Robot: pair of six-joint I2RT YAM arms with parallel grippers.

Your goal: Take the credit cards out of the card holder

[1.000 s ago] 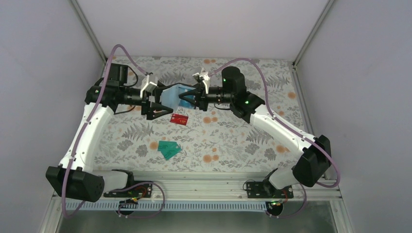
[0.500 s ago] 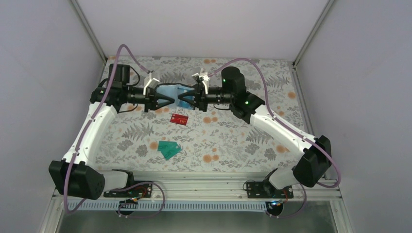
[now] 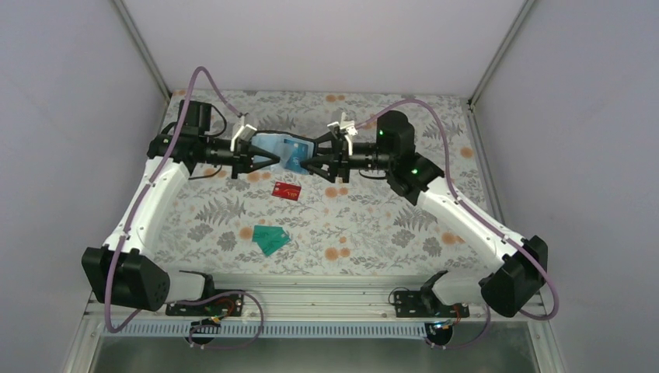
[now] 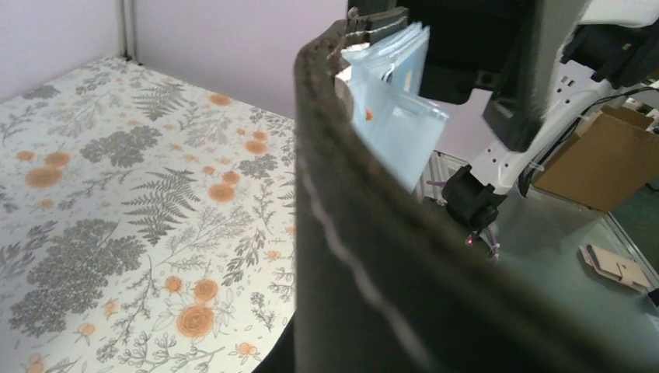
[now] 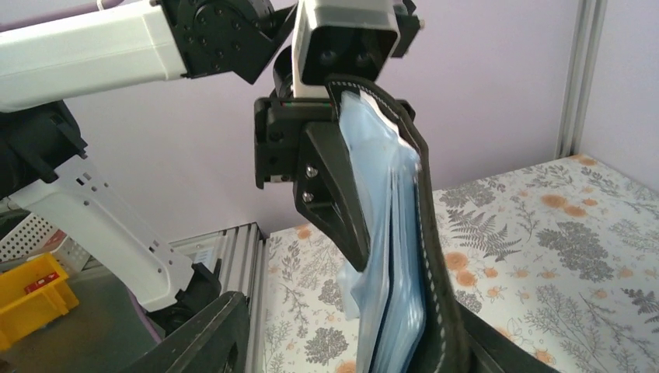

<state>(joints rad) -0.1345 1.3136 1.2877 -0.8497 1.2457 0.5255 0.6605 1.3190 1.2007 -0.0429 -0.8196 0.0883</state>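
Left pincer (image 3: 272, 158) clamps the card holder (image 3: 284, 145) — right pincer (image 3: 306, 165) parted.

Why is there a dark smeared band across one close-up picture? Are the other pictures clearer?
Left wrist view: that band is the card holder, too close to the lens to be in focus; the floral table behind looks sharper. Right wrist view: its stitched edge is slightly soft. Top view: evenly lit, crisp, no glare.

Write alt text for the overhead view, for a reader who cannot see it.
Two robot arms meet above a floral table, the left claw shut on an open card holder, the right claw open at its other end. A red card and teal-green cards lie on the table.
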